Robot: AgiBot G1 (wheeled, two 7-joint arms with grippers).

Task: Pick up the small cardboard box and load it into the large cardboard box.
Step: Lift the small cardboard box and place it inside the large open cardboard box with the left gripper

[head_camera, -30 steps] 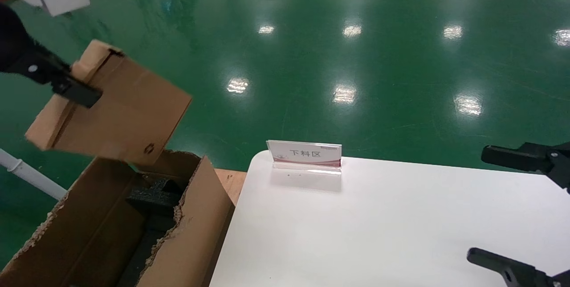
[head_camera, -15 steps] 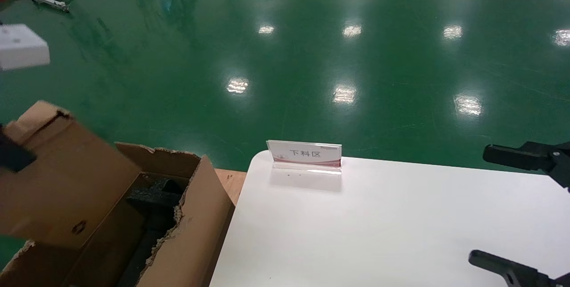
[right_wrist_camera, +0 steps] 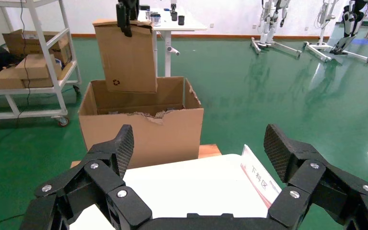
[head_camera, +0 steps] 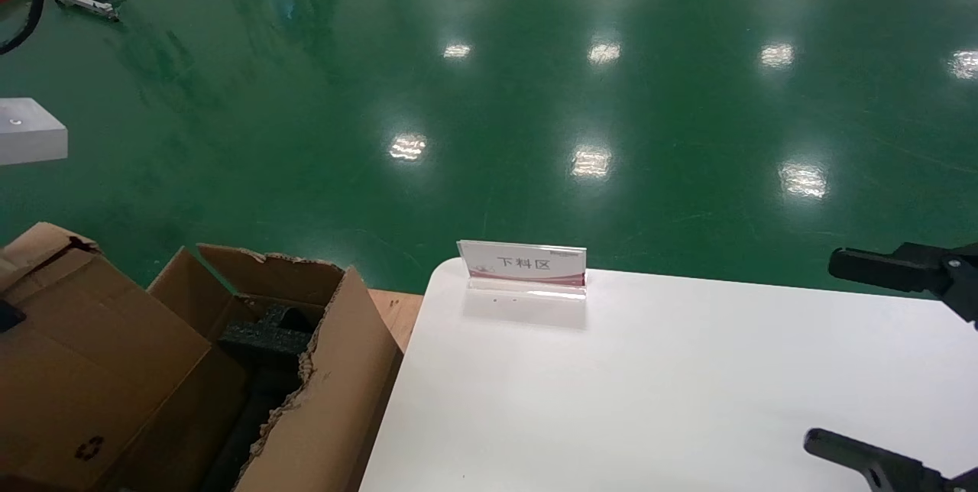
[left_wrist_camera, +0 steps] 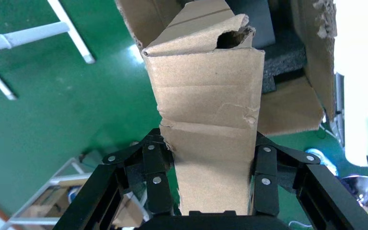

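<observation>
Pick-up is done — the left gripper (left_wrist_camera: 206, 184) pinches the small cardboard box (head_camera: 84, 370), hanging partway into the large cardboard box (head_camera: 336, 393); lowering and release remain; the right gripper (right_wrist_camera: 199, 148) hovers spread over the surface (head_camera: 688, 400).

Flat brown corrugated small cardboard box (head_camera: 84, 370), plain kraft colour, bearing a small black recycling symbol (head_camera: 89, 447) near one corner; deep brown corrugated large cardboard box (head_camera: 321, 400), paler ragged rim, black foam pieces (head_camera: 267, 335) inside; glossy green floor (head_camera: 535, 95) with white light reflections; smooth white table top (head_camera: 688, 400); white placard (head_camera: 522, 263) with black characters and a red band; matte black right gripper (right_wrist_camera: 199, 153), silver rivets.
</observation>
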